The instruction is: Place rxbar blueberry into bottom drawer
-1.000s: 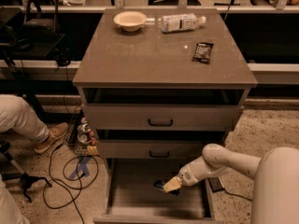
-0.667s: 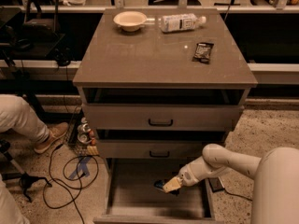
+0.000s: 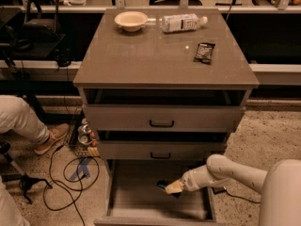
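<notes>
Beige trouser leg point(image 3: 19, 119) of a seated person and a tan shoe point(image 3: 52, 136) sit at far left. Black cables point(image 3: 61, 171) loop over the speckled floor, and small metal cans point(image 3: 84, 134) cluster by the cabinet's left foot. None of these touch the drawer. The hazard on this side would be a foot shifting in, or the base rolling onto the cables.

On the cabinet top are a round cream bowl point(image 3: 131, 20), a clear plastic bottle point(image 3: 181, 22) lying on its side, and a black-brown snack packet point(image 3: 204, 52) further right. All are well apart from the work.

Below, the wide shallow grey-beige bottom drawer point(image 3: 136, 192) is pulled out, its floor bare. The grey-beige middle drawer point(image 3: 160, 150) with its black handle overhangs the rear part.

Right of centre inside the drawer, the cream two-finger gripper point(image 3: 173, 188) is low over the floor. It looks clenched on the small flat dark blue rxbar blueberry point(image 3: 162, 186), which pokes out to the left of the tip. I cannot tell whether the bar touches the floor.

Risks, as judged:
- A release from height could let the flat bar bounce or slide. The drawer walls should contain it.
- The wrapper could cling to a finger and lift out again on retreat.
- A straight-up withdrawal could knock the wrist on the middle drawer front.

The white jointed arm point(image 3: 230, 171) enters from the right, over the drawer's right wall. A sideways sweep there could nudge the drawer.
</notes>
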`<state>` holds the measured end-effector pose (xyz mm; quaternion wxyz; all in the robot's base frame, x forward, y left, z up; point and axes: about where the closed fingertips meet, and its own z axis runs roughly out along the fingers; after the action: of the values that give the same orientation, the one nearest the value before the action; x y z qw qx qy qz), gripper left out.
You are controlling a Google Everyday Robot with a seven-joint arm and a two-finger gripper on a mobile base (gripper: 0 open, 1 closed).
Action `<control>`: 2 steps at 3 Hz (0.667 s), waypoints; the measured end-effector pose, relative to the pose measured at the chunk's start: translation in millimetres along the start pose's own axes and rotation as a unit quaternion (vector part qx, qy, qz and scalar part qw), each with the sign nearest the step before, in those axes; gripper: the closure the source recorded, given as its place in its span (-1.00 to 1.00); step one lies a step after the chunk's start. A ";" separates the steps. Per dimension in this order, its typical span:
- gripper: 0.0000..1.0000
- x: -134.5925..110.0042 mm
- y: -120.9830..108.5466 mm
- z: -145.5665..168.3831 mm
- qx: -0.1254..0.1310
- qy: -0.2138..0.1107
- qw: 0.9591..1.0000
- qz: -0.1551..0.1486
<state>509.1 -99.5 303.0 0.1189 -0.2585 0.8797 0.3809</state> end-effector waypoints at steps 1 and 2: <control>1.00 4.5 -19.0 20.2 -0.006 -0.018 1.000 0.008; 0.64 7.9 -36.1 38.6 -0.019 -0.031 0.999 0.022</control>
<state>522.6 -95.0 251.5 0.1326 -0.2291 0.8736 0.4083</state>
